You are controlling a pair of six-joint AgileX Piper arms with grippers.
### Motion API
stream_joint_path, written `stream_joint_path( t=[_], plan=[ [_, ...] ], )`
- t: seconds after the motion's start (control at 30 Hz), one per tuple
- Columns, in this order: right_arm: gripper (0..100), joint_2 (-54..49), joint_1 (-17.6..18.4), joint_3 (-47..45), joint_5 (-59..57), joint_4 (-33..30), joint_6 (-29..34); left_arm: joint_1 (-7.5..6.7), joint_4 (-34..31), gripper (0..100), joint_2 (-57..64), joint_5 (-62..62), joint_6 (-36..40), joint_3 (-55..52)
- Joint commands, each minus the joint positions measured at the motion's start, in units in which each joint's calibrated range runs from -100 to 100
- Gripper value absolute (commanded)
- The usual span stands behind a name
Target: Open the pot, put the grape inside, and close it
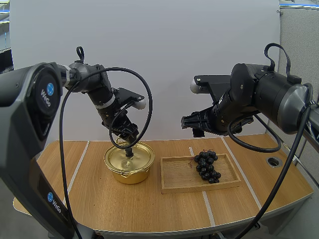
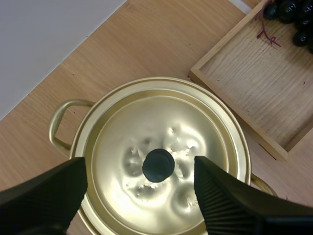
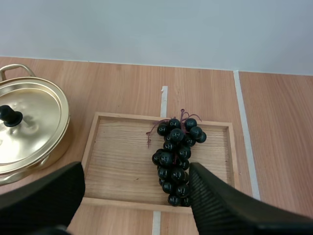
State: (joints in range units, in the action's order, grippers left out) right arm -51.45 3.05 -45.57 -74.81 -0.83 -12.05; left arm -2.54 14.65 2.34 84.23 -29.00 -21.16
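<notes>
Left end effector point(image 2: 141, 169): fingers apart with the ribbed faces turned to each other, centred over the pot point(image 1: 128, 172). The black knob point(image 2: 158, 165) sits between the two fingers with clear gaps on both sides, so nothing is pinched. From the high view the tips hang just above the lid point(image 1: 130, 158); can't tell if they're down to knob level. The lid is seated on the gold pot, so the pot is shut. The pot stands on the tabletop point(image 1: 99, 199) left of centre, toward the far edge. A wooden tray point(image 1: 174, 175) is just beside it on the right, apart from the pot and roughly square to the tabletop edges. The grapes point(image 3: 177, 156) are a dark bunch lying flat in the tray, right of the tray's middle, stem end toward the tray's far rim and the bottom berries close to its near rim. They are not in the pot. Right end effector point(image 1: 188, 122): fingers apart and empty, held well above the tray and pointing down toward it. In its wrist view the bunch sits below, nearer one finger than the other, with no contact. White tape lines run from the far edge to the near edge of the tabletop, one passing under the tray.
</notes>
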Motion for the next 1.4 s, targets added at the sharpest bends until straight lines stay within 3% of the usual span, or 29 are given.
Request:
stream_joint_path(
  t=[0.0, 1.13, 1.2, 1.3, 1.33, 1.37],
  plan=[
    [100, -0.52, -0.24, 0.73, 0.11, 0.10, 0.10, -0.18, 0.08, 100, -3.41, -2.00, -0.62, 0.86],
    [100, -0.52, -0.24, 0.73, -0.44, 0.11, 0.10, -0.18, 0.03, 100, -11.32, 1.92, -0.94, 0.86],
    [100, -0.52, -0.24, 0.73, -0.44, 0.11, 0.10, -0.18, 0.03, 68, -11.32, 2.98, -0.94, 0.86],
    [100, -0.52, -0.24, 0.73, -0.44, 0.11, 0.10, -0.18, 0.03, 7, -11.32, 3.74, -0.94, 0.86],
    [100, -0.52, -0.24, 0.73, -0.44, 0.11, 0.10, -0.18, 0.03, 0, -11.19, 3.74, -0.94, 0.86],
    [100, -0.52, -0.24, 0.73, -0.44, 0.11, 0.10, -0.18, 0.03, 0, -11.19, 3.74, -0.98, 0.86]
  ],
)
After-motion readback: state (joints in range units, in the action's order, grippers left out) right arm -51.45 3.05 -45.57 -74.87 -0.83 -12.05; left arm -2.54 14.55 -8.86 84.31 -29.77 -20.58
